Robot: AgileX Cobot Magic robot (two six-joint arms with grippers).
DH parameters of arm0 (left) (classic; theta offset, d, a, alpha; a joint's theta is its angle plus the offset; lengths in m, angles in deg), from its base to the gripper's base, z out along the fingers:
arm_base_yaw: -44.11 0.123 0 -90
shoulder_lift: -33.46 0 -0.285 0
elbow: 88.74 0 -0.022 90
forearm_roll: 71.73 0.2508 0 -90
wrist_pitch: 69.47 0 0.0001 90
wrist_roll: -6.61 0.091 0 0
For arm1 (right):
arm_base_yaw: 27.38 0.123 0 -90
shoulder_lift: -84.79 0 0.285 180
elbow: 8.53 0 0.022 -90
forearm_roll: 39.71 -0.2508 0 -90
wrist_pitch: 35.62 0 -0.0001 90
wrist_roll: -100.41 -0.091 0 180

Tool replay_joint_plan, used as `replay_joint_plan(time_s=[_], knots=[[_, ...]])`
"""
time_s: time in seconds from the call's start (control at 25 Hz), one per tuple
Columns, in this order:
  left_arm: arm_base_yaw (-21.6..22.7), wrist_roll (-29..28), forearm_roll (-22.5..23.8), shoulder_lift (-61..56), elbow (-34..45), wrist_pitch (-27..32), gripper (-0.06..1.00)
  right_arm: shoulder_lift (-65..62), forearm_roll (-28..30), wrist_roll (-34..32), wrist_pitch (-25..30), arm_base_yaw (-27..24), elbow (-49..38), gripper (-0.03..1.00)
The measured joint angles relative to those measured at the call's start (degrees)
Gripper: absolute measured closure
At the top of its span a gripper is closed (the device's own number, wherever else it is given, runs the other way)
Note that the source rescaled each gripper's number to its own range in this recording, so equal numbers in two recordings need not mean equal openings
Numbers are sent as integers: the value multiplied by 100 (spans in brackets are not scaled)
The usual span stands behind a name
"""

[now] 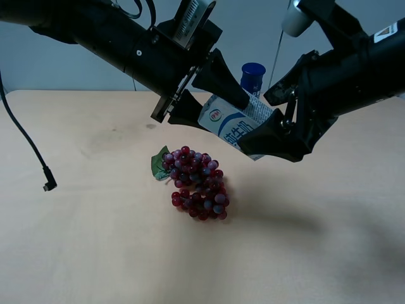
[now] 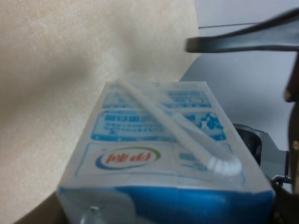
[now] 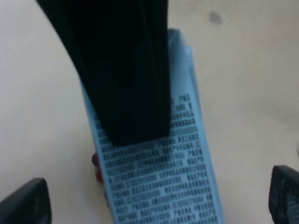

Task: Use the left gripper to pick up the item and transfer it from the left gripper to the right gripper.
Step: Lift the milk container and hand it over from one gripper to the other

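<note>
The left gripper [image 1: 226,114] is clenched on the item [image 1: 231,130], holding it tilted in mid-air above the grapes [image 1: 199,183]. The right gripper [image 1: 254,125] is spread wide, jaws either side of the carton's far end, not yet gripping.

Risk: if left lets go before right closes, carton drops onto grapes or bench [image 1: 95,240]. Both sets of jaws sit close & could clash.

Right jaws don't touch the carton. Blue-capped tube [image 1: 253,71] is mostly hidden behind.

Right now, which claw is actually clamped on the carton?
The left claw: it is shut on the carton. The right claw stands open around its other end.
</note>
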Motion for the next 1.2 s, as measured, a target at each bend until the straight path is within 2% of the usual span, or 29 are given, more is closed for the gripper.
replay_joint_plan(time_s=[0.28, 0.76, 1.2], knots=[[0, 0, 0, 0, 0, 0, 94, 452, -246, 227, -114, 0, 7, -3], [0, 0, 0, 0, 0, 6, 94, 515, -424, 347, -114, 0, 7, -3], [0, 5, 0, 0, 0, 13, 94, 858, -593, 377, 51, 0, 7, -3]])
